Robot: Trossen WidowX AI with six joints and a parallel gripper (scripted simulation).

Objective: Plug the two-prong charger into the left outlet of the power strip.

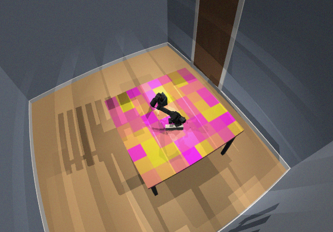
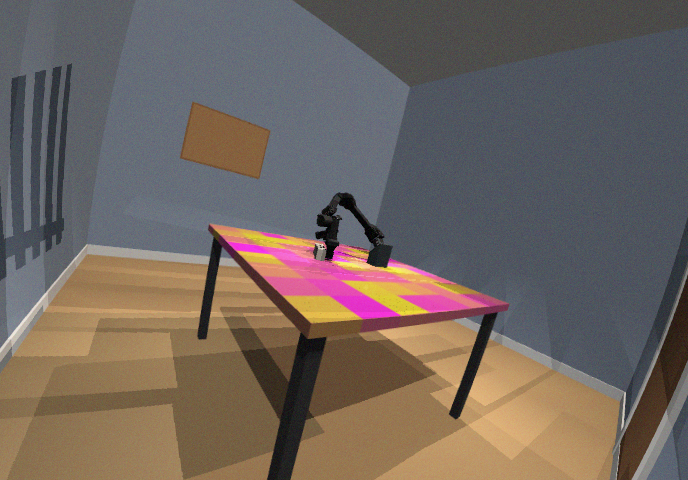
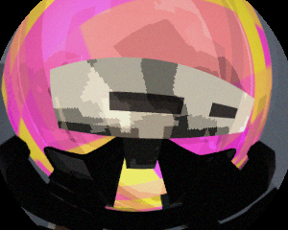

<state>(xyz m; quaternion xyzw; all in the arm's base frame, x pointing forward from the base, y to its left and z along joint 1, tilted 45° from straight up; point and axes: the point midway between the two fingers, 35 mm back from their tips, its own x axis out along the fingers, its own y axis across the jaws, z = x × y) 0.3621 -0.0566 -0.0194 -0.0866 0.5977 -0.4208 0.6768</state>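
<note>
The power strip (image 1: 174, 127) (image 2: 320, 252) (image 3: 127, 79) is a pale grey-white bar on the table. In the wrist view it lies across the middle, with a long dark recess and a shorter one to its right. My gripper (image 3: 140, 136) is at the strip's arm side and is shut on the dark charger (image 3: 140, 149). The charger appears as a dark block between the fingers, against the strip's near edge in the wrist view. Its prongs are hidden, and I cannot tell whether they touch or enter an outlet. In the top and exterior views the arm's end hides the charger.
The table (image 1: 136, 152) (image 2: 333, 306) has a pink, magenta and yellow patchwork top. The arm's base (image 1: 159, 98) (image 2: 379, 255) stands on it, and the arm reaches from there to the strip. Shadows and bright streaks cross the table and the strip.
</note>
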